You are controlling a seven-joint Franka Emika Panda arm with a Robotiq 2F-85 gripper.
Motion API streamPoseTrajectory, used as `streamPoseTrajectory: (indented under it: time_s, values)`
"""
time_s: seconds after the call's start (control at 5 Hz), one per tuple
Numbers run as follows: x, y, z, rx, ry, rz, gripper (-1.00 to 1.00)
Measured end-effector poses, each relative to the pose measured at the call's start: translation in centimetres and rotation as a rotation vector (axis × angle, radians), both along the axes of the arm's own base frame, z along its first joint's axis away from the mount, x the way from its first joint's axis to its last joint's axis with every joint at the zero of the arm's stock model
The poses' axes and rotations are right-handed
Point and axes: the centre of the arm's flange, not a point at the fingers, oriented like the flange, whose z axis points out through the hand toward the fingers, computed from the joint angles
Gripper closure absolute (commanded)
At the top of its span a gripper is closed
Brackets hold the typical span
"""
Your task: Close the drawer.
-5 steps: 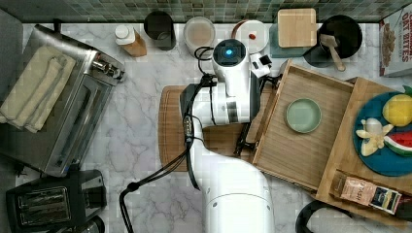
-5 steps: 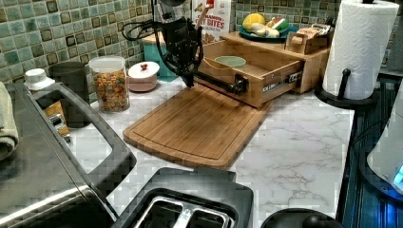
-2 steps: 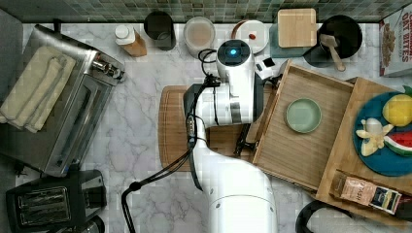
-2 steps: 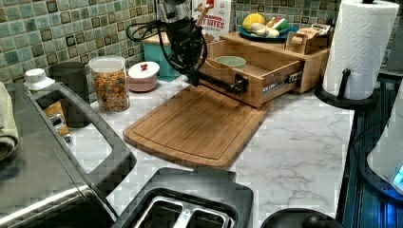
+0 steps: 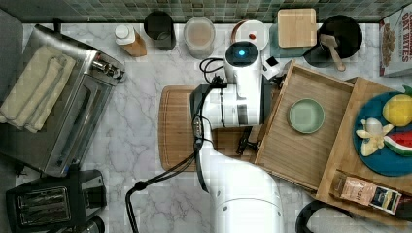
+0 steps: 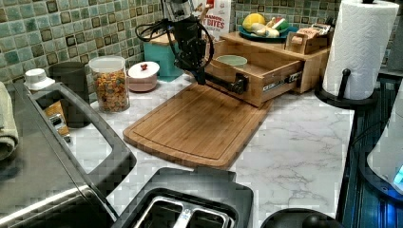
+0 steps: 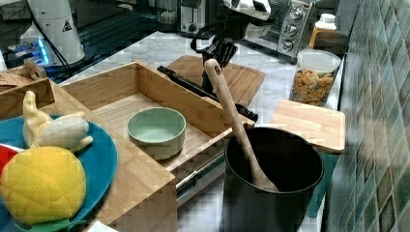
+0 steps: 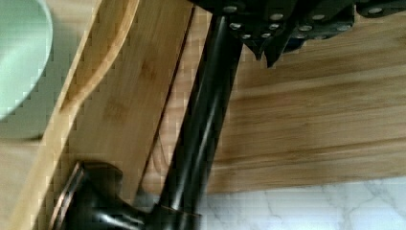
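The drawer (image 5: 291, 145) stands pulled out from its wooden cabinet (image 5: 347, 160), with a pale green bowl (image 5: 306, 115) inside. A black bar handle (image 5: 244, 143) runs along its front. The drawer (image 6: 280, 80) and handle (image 6: 223, 83) also show in the left view. My gripper (image 6: 199, 76) hangs near the handle's middle, just above the cutting board (image 6: 195, 123). In the wrist view the gripper (image 8: 270, 48) is shut and empty, its tips right beside the handle (image 8: 201, 120) and the drawer front (image 8: 134, 96). From the right view the gripper (image 7: 220, 53) sits beyond the drawer (image 7: 121, 111).
A toaster oven (image 5: 58, 102) and a toaster (image 5: 39, 206) stand at the top view's left. Jars (image 5: 199, 35), a lidded dish (image 5: 250, 33) and a utensil pot (image 5: 340, 36) line the back wall. A fruit plate (image 5: 384, 131) tops the cabinet. A paper towel roll (image 6: 361, 47) stands beside it.
The arm has shifted slightly toward the drawer front, bringing the gripper closer to the handle. The drawer itself has moved slightly inward.
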Motion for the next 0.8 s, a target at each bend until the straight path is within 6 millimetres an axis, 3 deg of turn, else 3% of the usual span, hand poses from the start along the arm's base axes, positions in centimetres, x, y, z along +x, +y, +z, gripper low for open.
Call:
streamPoseTrajectory:
  time_s: [0.4,0.6,0.8]
  values:
    - [-1.7,-5.7,0.1,0.050,0.028,0.038,1.00]
    - [-2.8,-10.3,0.2,0.097,0.027,0.011,1.00]
    - [-4.7,-16.2,0.0,0.102,0.010,-0.063,1.00]
